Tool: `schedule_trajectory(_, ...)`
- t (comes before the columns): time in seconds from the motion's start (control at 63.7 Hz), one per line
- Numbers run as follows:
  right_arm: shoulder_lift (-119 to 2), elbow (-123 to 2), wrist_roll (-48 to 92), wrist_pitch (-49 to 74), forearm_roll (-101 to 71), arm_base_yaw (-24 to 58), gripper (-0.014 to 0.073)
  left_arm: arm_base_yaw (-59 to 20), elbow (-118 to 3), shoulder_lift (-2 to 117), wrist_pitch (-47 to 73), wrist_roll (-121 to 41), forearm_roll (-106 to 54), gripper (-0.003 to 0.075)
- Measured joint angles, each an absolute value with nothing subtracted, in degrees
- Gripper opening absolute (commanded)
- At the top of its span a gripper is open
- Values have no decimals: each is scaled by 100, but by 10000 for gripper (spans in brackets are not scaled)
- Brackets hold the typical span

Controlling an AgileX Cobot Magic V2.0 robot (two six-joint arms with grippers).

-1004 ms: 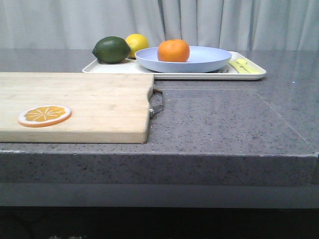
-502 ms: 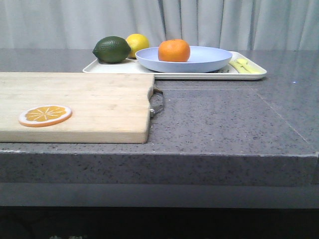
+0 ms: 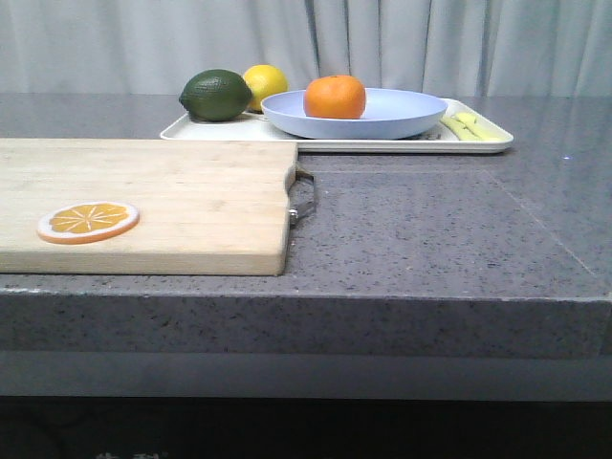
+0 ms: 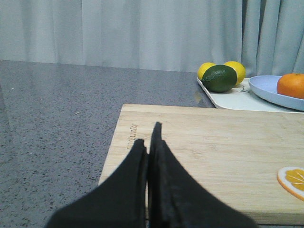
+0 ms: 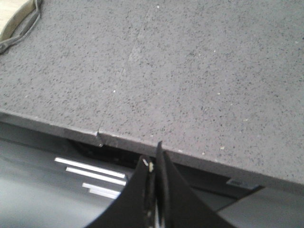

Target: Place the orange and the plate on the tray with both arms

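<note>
The orange (image 3: 335,97) sits in the pale lavender-blue plate (image 3: 402,117), and the plate rests on the cream-white tray (image 3: 239,133) at the back of the counter. In the left wrist view the orange (image 4: 291,85), the plate (image 4: 266,88) and the tray (image 4: 237,100) show at the far right. My left gripper (image 4: 148,135) is shut and empty, low over the near end of the cutting board. My right gripper (image 5: 153,156) is shut and empty, at the counter's front edge. Neither gripper shows in the front view.
A wooden cutting board (image 3: 172,191) with a metal handle (image 3: 302,199) lies at the front left, with an orange slice disc (image 3: 88,222) on it. A green lime (image 3: 215,96), a yellow lemon (image 3: 264,84) and pale yellow pieces (image 3: 470,127) lie on the tray.
The whole front view has shifted a few pixels to the right. The objects keep their places relative to each other.
</note>
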State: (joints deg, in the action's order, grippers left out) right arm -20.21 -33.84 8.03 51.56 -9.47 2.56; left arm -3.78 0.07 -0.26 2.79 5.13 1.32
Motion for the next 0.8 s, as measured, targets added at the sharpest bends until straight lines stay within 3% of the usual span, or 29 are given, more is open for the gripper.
schedule_trajectory(0.581,23,-138,803,739,-947,222,-69,-378,7,-26,276,513,135,-18)
schedule_trajectory(0.8,51,161,803,470,-947,222,-69,-378,7,-26,276,513,135,-18)
